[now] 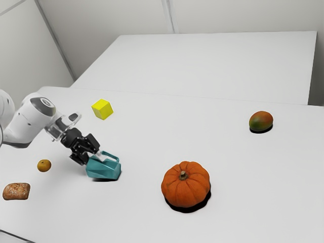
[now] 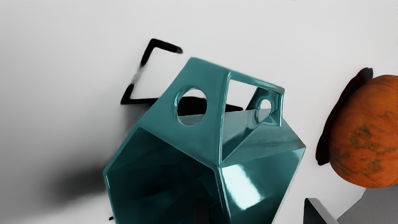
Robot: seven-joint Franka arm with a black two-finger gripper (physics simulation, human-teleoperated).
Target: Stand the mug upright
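One teal mug (image 1: pixel 105 171) on its side, mouth toward the open claw (image 1: pixel 93 156), long axis roughly level — handle (image 2: pixel 203 77) up

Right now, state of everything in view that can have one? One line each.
mug: lying on its side, mouth toward the gripper, handle uppermost, not upright
gripper: open, fingers apart, one at the mug's mouth, the other outside its wall
pumpkin: upright, stem up, whole
mango: whole, resting on the table
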